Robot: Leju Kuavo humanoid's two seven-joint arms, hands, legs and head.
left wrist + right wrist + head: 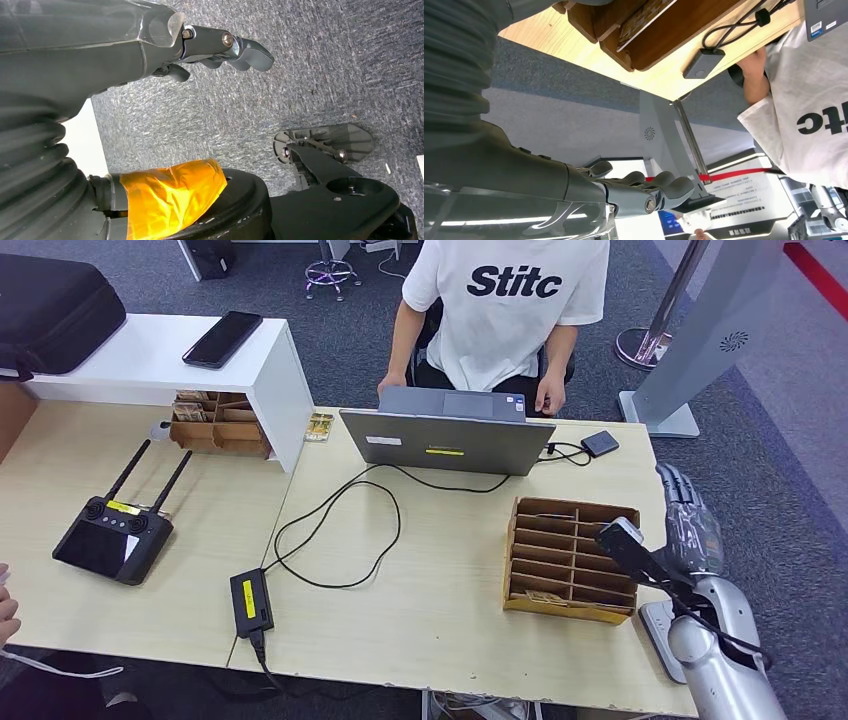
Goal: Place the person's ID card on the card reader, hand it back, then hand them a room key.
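Hovering right of a slotted cardboard organizer (pixel 570 558) on the pale wood-grain tabletop (pixel 440 600), the metallic right hand (pixel 688 520) is spread, holding nothing; grey speckled carpet (pixel 790 510) beyond.

Room setting: grey carpet floor (pixel 340 350); pale wooden desk (pixel 440 610) adjoining a second wooden table (pixel 60 480); white raised shelf (pixel 150 355) at the table's far edge; grey stand (pixel 700 340) beyond the desk's far right corner.

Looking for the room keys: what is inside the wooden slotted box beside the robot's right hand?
The wooden slotted box has mostly bare dividers; one patterned card lies in a near slot. The right hand and its dark wrist camera cover the box's right corner, so the contents there are hidden.
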